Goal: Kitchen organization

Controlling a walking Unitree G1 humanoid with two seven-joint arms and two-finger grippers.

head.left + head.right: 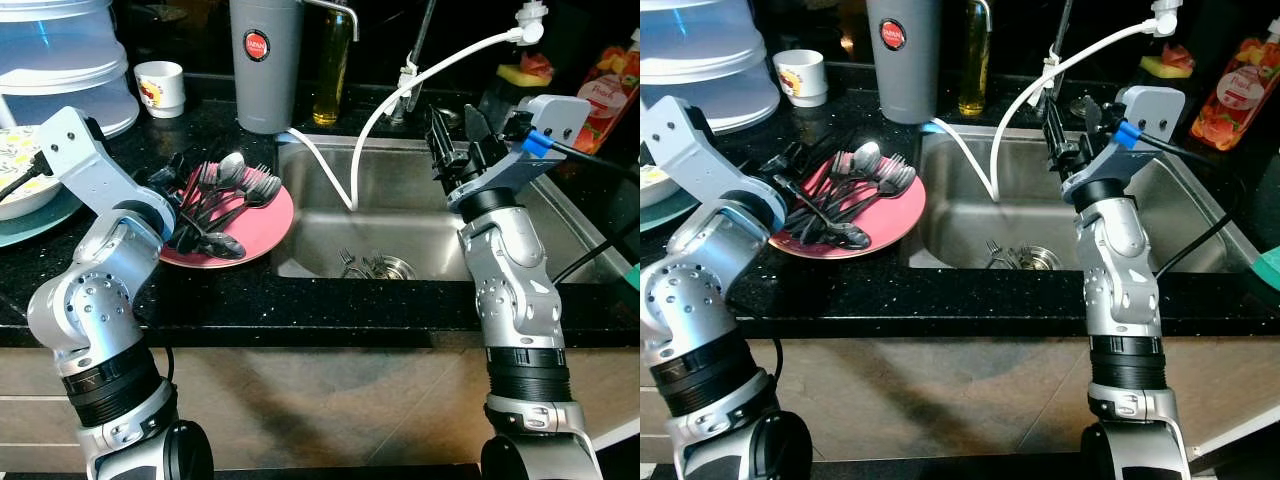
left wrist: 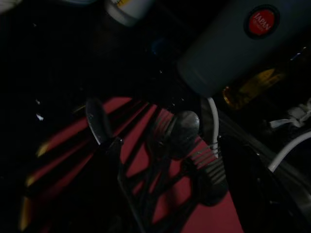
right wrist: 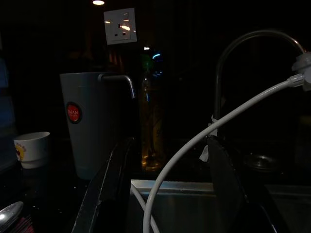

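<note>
I judged the cutlery transfer under way. My left gripper (image 1: 172, 182) sat low over the pink plate (image 1: 268, 235) of spoons and forks (image 1: 232, 190); I could not tell its finger spread. My right gripper (image 1: 455, 140) hung open and empty above the sink (image 1: 440, 245), where forks (image 1: 352, 264) lay by the drain. Next: descend and pinch one.

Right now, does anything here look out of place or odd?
Yes. A few metal forks lie at the drain of the steel sink, apart from the cutlery pile heaped on the pink round plate on the counter.
</note>
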